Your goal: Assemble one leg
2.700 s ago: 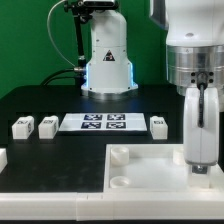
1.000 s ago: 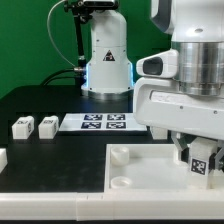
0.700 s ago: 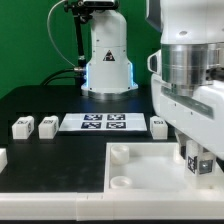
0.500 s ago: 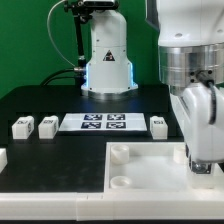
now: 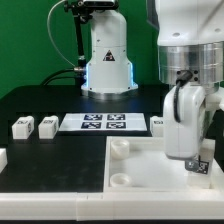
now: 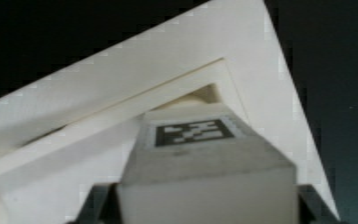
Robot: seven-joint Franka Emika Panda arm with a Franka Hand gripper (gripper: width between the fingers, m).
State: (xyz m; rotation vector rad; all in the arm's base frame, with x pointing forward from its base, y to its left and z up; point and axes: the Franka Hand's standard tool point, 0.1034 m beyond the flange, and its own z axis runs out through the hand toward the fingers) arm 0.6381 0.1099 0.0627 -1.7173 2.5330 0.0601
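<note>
Three legs (image 5: 22, 127) on black table (image 5: 60, 160).

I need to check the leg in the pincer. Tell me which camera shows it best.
The wrist view. There the leg fills the picture with its marker tag facing the camera, held between the pincer's fingers above the white panel. The exterior view shows only its lower end, the rest hidden behind the arm.
</note>
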